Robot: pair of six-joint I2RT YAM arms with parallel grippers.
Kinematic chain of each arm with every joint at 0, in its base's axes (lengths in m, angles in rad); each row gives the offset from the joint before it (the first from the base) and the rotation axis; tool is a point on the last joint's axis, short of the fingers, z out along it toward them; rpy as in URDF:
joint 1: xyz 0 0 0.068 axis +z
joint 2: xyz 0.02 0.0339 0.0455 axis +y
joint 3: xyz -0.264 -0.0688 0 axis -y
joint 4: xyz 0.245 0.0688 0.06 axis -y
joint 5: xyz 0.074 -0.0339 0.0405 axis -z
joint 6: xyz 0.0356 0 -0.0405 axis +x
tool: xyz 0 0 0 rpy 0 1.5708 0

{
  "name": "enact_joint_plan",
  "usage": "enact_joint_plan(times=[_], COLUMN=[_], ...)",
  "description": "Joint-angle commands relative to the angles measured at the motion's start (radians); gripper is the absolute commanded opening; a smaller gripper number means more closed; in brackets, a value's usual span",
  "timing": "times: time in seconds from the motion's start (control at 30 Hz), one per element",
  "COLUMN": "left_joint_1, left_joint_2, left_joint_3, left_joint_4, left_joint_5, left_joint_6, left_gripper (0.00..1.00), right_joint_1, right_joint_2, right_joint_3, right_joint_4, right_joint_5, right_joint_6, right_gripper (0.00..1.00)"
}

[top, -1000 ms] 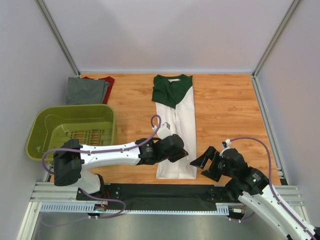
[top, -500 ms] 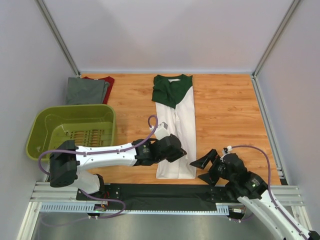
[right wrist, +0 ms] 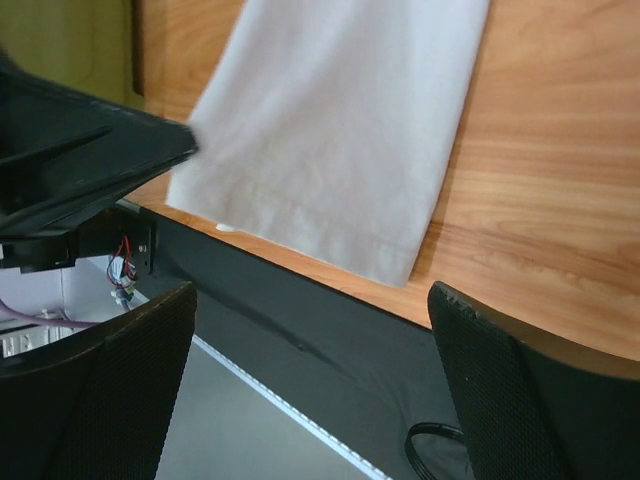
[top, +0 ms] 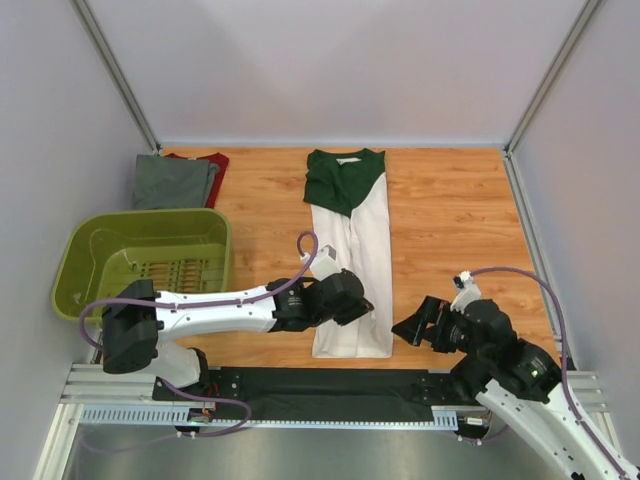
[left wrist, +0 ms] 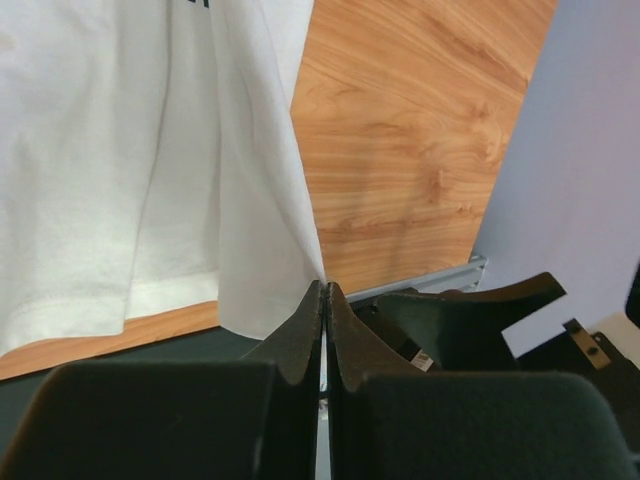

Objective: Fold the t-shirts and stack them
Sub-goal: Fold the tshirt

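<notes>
A white t-shirt (top: 365, 240) with a dark green collar part (top: 340, 180) lies folded into a long strip at the table's middle. My left gripper (top: 370, 308) is shut on the white cloth's (left wrist: 120, 150) right edge near the hem, the fabric pinched at its fingertips (left wrist: 312, 300). My right gripper (top: 420, 330) stands open just right of the hem's near right corner, apart from the white cloth (right wrist: 340, 130), with nothing between its fingers (right wrist: 520, 380). A folded grey t-shirt (top: 172, 182) lies on a dark red one (top: 215, 162) at the back left.
An olive-green plastic basket (top: 210, 225) stands at the left, beside my left arm. A black mat (top: 330, 385) and metal rails run along the table's near edge. White walls close in the back and both sides.
My right gripper has shifted slightly to the right and turned, staying open by the shirt's near corner. The left gripper has hardly moved and stays shut on the cloth.
</notes>
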Motion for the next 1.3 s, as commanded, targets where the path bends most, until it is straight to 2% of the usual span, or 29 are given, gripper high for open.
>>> enact_joint_plan(times=[0.0,0.43,0.53,0.63,0.67,0.7,0.73,0.77,0.8,0.83,0.87,0.93,0.97,1.13,1.27], left_joint_1=[-0.007,0.007,0.009,0.015,0.016,0.016,0.018,0.020,0.023,0.026,0.026,0.027,0.029,0.030,0.029], left_joint_2=[0.019,0.018,0.007,-0.007,-0.015,-0.019,-0.024,-0.030,-0.033,-0.036,-0.039,-0.044,-0.050,-0.097,-0.153], left_joint_3=[0.028,0.019,0.003,-0.024,-0.033,-0.052,-0.061,-0.072,-0.087,-0.093,-0.098,-0.098,-0.101,-0.121,-0.152], left_joint_4=[0.008,0.002,-0.001,-0.006,-0.005,-0.005,-0.002,0.000,0.006,0.011,0.011,0.011,0.011,-0.001,-0.002], left_joint_5=[-0.009,0.012,0.018,0.015,0.018,0.018,0.018,0.023,0.027,0.031,0.031,0.031,0.032,0.021,0.014], left_joint_6=[-0.022,-0.037,-0.045,-0.062,-0.065,-0.069,-0.078,-0.085,-0.091,-0.092,-0.095,-0.092,-0.092,-0.086,-0.085], left_gripper=[0.00,0.00,0.00,0.00,0.00,0.00,0.00,0.00,0.00,0.00,0.00,0.00,0.00,0.00,0.00], right_joint_1=[0.005,0.007,0.059,0.207,0.317,0.377,0.504,0.568,0.628,0.742,0.795,0.901,0.922,0.950,0.952], right_joint_2=[-0.079,0.029,0.097,0.206,0.256,0.281,0.304,0.348,0.371,0.397,0.448,0.517,0.545,0.767,0.833], right_joint_3=[-0.008,-0.061,-0.049,-0.008,0.017,0.027,0.037,0.044,0.047,0.052,0.069,0.084,0.090,0.173,0.207], right_joint_4=[0.041,0.221,0.301,0.322,0.324,0.328,0.331,0.338,0.359,0.361,0.358,0.359,0.352,0.281,0.232], right_joint_5=[-0.012,0.034,0.091,0.253,0.370,0.431,0.489,0.598,0.644,0.696,0.805,0.870,0.937,1.051,1.108], right_joint_6=[-0.132,-0.152,-0.193,-0.247,-0.270,-0.284,-0.298,-0.304,-0.324,-0.322,-0.310,-0.303,-0.289,-0.184,-0.135], right_gripper=[1.00,1.00,1.00,1.00,1.00,1.00,1.00,1.00,1.00,1.00,1.00,1.00,1.00,1.00,1.00])
